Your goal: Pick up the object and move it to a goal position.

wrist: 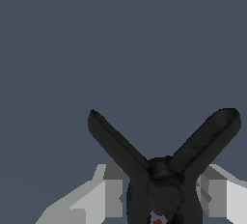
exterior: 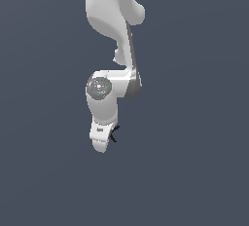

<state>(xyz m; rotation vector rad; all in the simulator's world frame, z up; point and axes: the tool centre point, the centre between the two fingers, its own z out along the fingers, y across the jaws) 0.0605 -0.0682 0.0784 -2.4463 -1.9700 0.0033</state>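
In the wrist view we see the object [wrist: 161, 175], black with two prongs spread in a V and a small red spot at its base, seated between the two white fingers [wrist: 103, 194] of the pincer [wrist: 164, 196], which is closed against it on both sides. In the exterior view the object [exterior: 114, 135] shows as a small black shape beside the white pincer [exterior: 102, 140], under the arm [exterior: 114, 20].

Glossy white rounded arm [exterior: 113, 20] shells; dark grey joint seams; a speckled grey disc cap [exterior: 99, 86]; pale blocky fingers [wrist: 108, 194].
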